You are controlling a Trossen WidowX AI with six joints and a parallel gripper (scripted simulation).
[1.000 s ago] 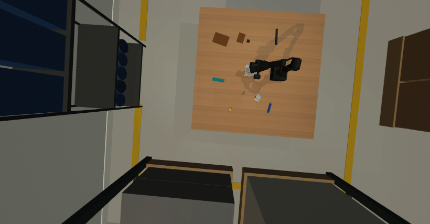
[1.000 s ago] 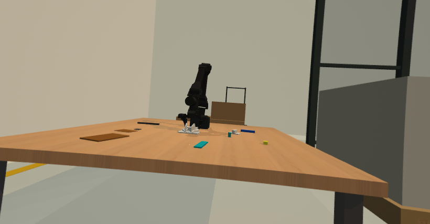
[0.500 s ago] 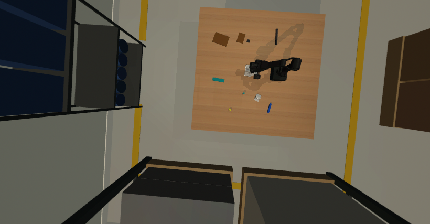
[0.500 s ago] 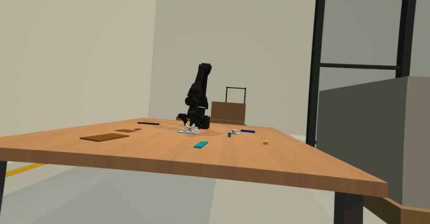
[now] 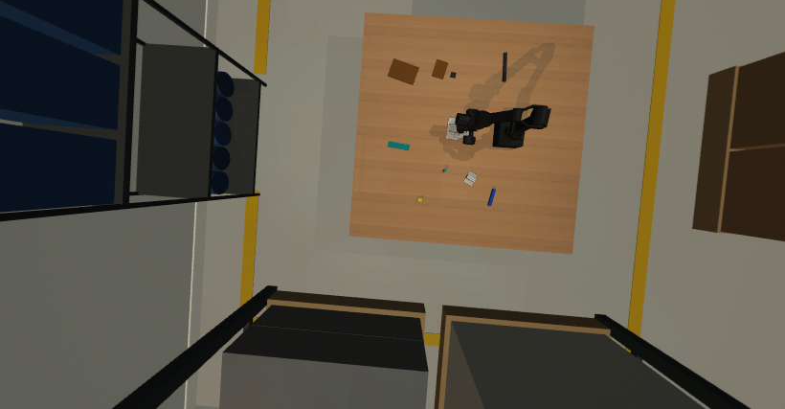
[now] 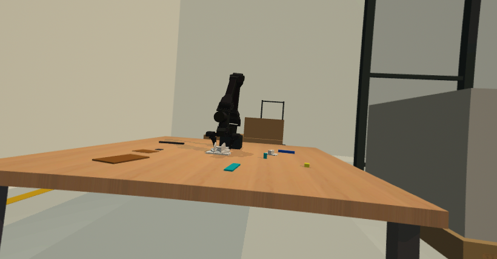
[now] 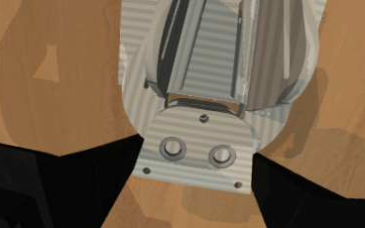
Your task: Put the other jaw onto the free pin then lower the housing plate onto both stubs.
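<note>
A pale grey base [image 5: 450, 135] [image 7: 132, 111] lies on the wooden table; it also shows in the exterior view [image 6: 210, 152]. In the wrist view a left jaw [image 7: 155, 55] and a right jaw [image 7: 278, 64] stand on it, spread apart. The pale housing plate [image 7: 196, 134] lies across the jaws' near ends, with two ringed holes showing pale round centres. My gripper [image 7: 194, 147] is shut on the housing plate, one black finger at each side edge. The gear teeth and pins are hidden under the plate. I cannot tell whether the plate is fully down.
A small white part [image 5: 470, 177] [image 6: 271, 151], a blue bar [image 5: 491, 196] [image 6: 286, 151], a teal strip [image 5: 398, 146] [image 6: 232, 167] and a yellow cube [image 5: 419, 199] [image 6: 306, 165] lie on the table. Brown plates [image 5: 403, 71] [image 5: 439, 69] and a black bar [image 5: 504, 67] lie farther off.
</note>
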